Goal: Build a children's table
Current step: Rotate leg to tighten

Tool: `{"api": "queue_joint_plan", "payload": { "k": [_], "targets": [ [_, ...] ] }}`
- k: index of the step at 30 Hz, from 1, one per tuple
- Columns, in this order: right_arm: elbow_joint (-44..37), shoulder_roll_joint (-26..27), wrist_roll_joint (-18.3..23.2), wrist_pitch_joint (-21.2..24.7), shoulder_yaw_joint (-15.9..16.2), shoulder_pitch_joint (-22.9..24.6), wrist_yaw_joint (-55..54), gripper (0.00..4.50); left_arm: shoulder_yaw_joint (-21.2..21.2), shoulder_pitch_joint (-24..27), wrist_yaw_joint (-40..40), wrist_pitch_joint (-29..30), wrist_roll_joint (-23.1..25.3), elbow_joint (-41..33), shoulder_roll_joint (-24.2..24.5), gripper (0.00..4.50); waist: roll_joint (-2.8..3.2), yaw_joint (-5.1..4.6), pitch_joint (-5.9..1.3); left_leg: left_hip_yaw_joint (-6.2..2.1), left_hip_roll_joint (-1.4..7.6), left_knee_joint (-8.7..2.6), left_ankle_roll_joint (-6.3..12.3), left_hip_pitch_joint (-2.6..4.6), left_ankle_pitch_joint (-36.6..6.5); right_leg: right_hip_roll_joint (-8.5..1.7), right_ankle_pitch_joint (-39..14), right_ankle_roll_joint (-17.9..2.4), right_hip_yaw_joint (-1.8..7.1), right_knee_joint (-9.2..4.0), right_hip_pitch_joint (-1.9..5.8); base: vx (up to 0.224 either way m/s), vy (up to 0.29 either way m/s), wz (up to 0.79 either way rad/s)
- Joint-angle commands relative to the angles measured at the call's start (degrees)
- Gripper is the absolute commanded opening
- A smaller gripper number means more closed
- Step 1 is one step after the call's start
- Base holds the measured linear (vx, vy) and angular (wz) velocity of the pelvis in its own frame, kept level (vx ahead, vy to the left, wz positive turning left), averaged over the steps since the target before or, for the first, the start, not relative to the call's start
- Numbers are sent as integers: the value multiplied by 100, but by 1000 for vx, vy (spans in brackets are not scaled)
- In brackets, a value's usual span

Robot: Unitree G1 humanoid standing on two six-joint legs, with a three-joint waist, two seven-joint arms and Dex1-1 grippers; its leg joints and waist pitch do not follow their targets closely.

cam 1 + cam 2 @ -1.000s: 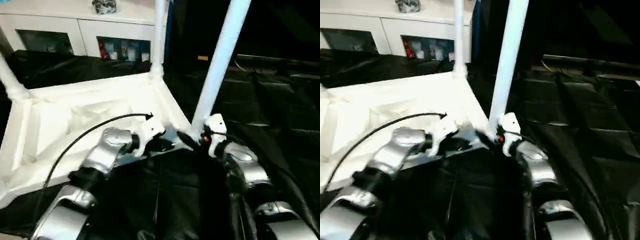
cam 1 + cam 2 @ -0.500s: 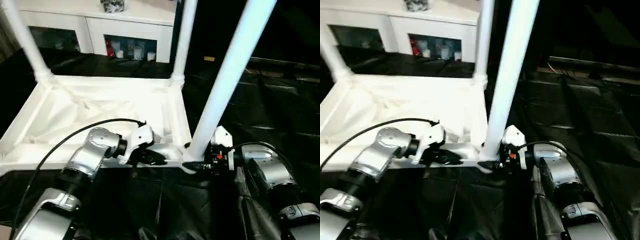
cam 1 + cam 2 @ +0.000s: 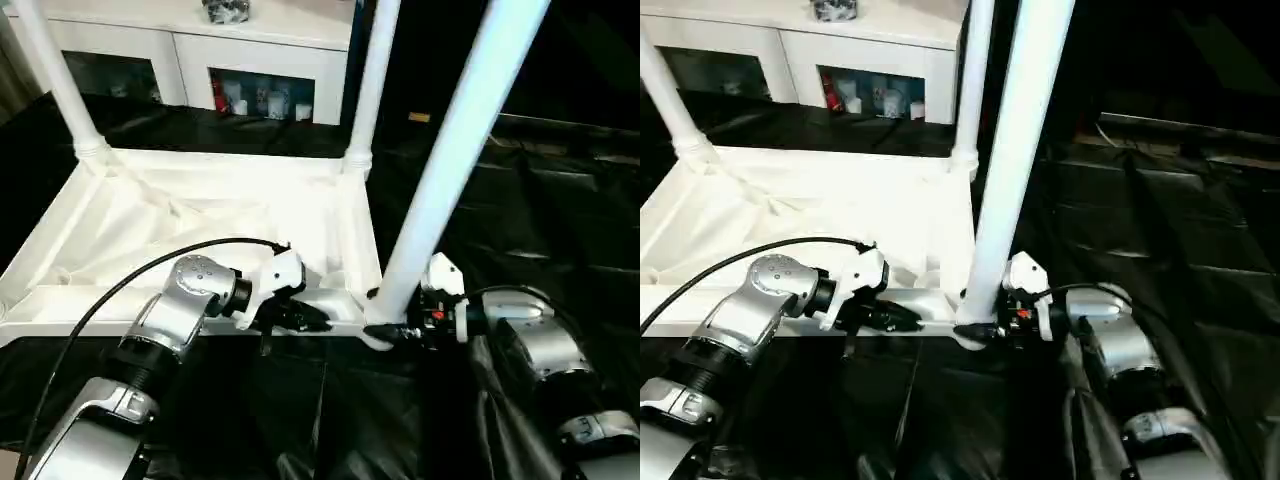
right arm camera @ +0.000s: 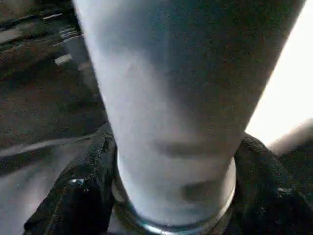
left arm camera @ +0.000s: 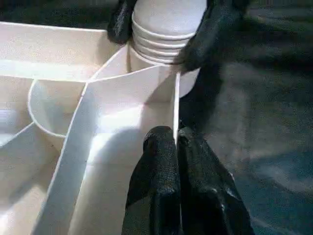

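— Since a second ago, what has moved?

— Mostly the camera: the whole picture has shifted and levelled. The right pincer (image 3: pixel 385 333) has narrowed onto the foot of the near leg (image 3: pixel 455 150).

— Where does the table lie relative to the pincers?

— The table top (image 3: pixel 190 225) lies upside down on black sheeting (image 3: pixel 560 220), ribbed underside up. The near leg stands in its near right corner socket (image 5: pixel 156 54), leaning a little to the right. The right pincer grasps that leg just above the socket, one black finger (image 4: pixel 80 196) on each side of the tube. The left pincer (image 5: pixel 176 147) is clenched on the thin near rim (image 5: pixel 176 105) of the top, just beside that corner, a finger on each face of the wall.

— And the other legs?

— One (image 3: pixel 372 80) rises from the far right corner, another (image 3: pixel 55 80) from the far left. All three run off the upper edge, so their ends are cut off.

— Anything hard to make out?

— The near left corner is cut off at the left edge, so I cannot tell what stands there. How deep the near leg sits in its socket I cannot tell either.

— Containers?

— A white cabinet (image 3: pixel 190 45) behind, with small coloured things (image 3: pixel 255 100) blurred behind its glass doors, and something dark and mottled (image 3: pixel 228 10) on top, cut off.
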Motion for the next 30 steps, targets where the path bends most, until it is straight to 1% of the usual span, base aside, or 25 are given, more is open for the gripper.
{"api": "queue_joint_plan", "payload": {
  "k": [1,2,3,5,6,7,8,9,10,11,12,13,14,16,17,19,20,23,24,25,26,27,28,29,30],
  "targets": [
    [394,378,-313,132,214,35,-755,269,4,-261,441,50,-92,-101,-425,0,40,-32,-274,-233,420,-480,-44,78,-1426,-638,-1904,-1186,357,-528,167,0,0,0],
    [550,652,-336,171,74,-29,-1458,269,15,-348,828,154,-7,-27,-636,0,68,-63,-285,-250,419,-482,-66,66,-1468,-645,-1966,-1135,352,-529,188,0,0,0],
    [616,756,-365,174,39,-65,-1742,269,19,-386,981,211,17,16,-737,0,59,-88,-278,-241,418,-490,-68,58,-1473,-627,-1948,-1121,358,-540,172,0,0,0],
    [807,1062,-493,117,-15,-179,-2546,269,-2,-484,1389,350,80,150,-1041,0,70,-119,-293,-242,410,-485,-148,78,-1475,-619,-1817,-1140,363,-525,150,0,0,0],
    [850,1155,-498,60,-41,-200,-2668,269,-6,-505,1537,356,117,210,-1128,0,90,-109,-298,-245,403,-483,-145,75,-1469,-625,-1772,-1147,360,-527,165,0,0,0],
    [858,1205,-493,24,-52,-210,-2689,269,-25,-513,1563,364,131,240,-1177,0,78,-114,-297,-232,399,-477,-120,70,-1469,-622,-1727,-1145,364,-537,161,0,0,0],
    [859,1226,-490,8,-55,-214,-2695,303,-34,-516,1570,368,136,253,-1199,0,69,-92,-298,-222,394,-463,-15,61,-1406,-624,-1584,-1152,370,-535,177,0,0,0],
    [861,1294,-468,-53,-75,-244,-2706,338,-80,-533,1559,353,154,309,-1272,0,68,-87,-303,-215,389,-456,24,52,-1358,-616,-1505,-1159,371,-527,181,0,0,0],
    [866,1317,-421,-53,-108,-265,-2692,338,-87,-547,1556,337,156,338,-1290,0,105,-81,-309,-210,386,-454,68,43,-1298,-608,-1354,-1173,371,-520,186,0,0,0],
    [867,1333,-345,-38,-165,-291,-2639,338,-90,-571,1552,311,158,378,-1305,0,98,-79,-312,-209,389,-454,87,49,-1269,-599,-1283,-1183,369,-510,184,0,0,0],
    [872,1326,-322,-39,-183,-305,-2628,338,-90,-584,1556,301,162,396,-1307,0,106,-75,-322,-203,388,-447,123,45,-1195,-594,-1096,-1234,368,-492,193,0,0,0],
    [873,1317,-313,-40,-190,-312,-2615,361,-92,-590,1554,294,166,403,-1305,0,111,-71,-328,-207,395,-444,136,45,-1161,-599,-1004,-1267,365,-474,201,0,0,0],
    [874,1244,-320,-84,-180,-323,-2529,361,-102,-597,1496,259,190,409,-1271,0,116,-69,-336,-207,398,-439,192,26,-1042,-598,-779,-1332,358,-448,220,0,0,0],
    [877,1177,-365,-155,-150,-324,-2478,384,-107,-585,1431,236,202,391,-1240,0,116,-66,-337,-198,397,-430,238,29,-1002,-601,-693,-1376,359,-440,220,0,0,0],
    [868,1126,-409,-183,-120,-320,-2455,385,-103,-566,1394,230,195,361,-1212,0,103,-64,-335,-193,397,-428,250,30,-1006,-599,-706,-1383,358,-441,218,0,0,0],
    [857,1007,-484,-283,-25,-307,-2294,385,-125,-523,1286,169,187,296,-1122,0,109,-59,-324,-196,398,-433,263,31,-1055,-610,-874,-1355,357,-459,221,0,0,0],
    [809,924,-493,-301,26,-282,-2125,385,-144,-482,1157,156,161,224,-1048,0,93,-58,-326,-197,396,-430,273,30,-1084,-615,-987,-1327,356,-469,229,0,0,0],
    [587,613,-442,-360,144,-191,-1354,385,-226,-318,490,-36,16,-13,-766,0,96,-54,-334,-198,404,-421,342,8,-1005,-616,-890,-1323,359,-451,241,0,0,0],
    [501,505,-392,-383,170,-159,-1046,385,-246,-268,243,-42,-51,-95,-677,0,90,-57,-332,-190,403,-415,382,0,-959,-605,-757,-1337,362,-435,240,0,0,0],
    [501,505,-392,-383,170,-159,-1046,385,-246,-268,243,-42,-51,-95,-677,0,94,-56,-335,-193,408,-415,428,-2,-889,-599,-661,-1369,354,-424,246,0,0,0],
    [374,325,-281,-402,210,-98,-516,385,-275,-225,18,-21,-92,-187,-556,0,46,-48,-337,-183,413,-407,472,-5,-849,-598,-605,-1409,347,-408,251,0,0,0],
    [326,239,-238,-380,236,-69,-261,385,-270,-227,-11,-19,-89,-188,-516,0,63,-38,-331,-182,412,-405,492,-6,-848,-600,-634,-1425,344,-409,248,0,0,0],
    [326,239,-238,-380,236,-69,-261,385,-270,-227,-11,-19,-89,-188,-516,0,80,-11,-326,-170,422,-398,500,10,-860,-594,-699,-1434,339,-419,232,0,0,0],
    [249,71,-188,-361,322,-17,204,385,-242,-240,-75,-3,-108,-186,-454,0,80,-17,-323,-169,426,-403,493,2,-867,-591,-717,-1437,340,-417,231,0,0,0],
    [222,0,-166,-356,368,2,398,385,-232,-244,-108,-8,-119,-183,-427,0,69,19,-318,-166,431,-400,480,15,-957,-595,-908,-1405,333,-437,229,0,0,0]
  ]
}}
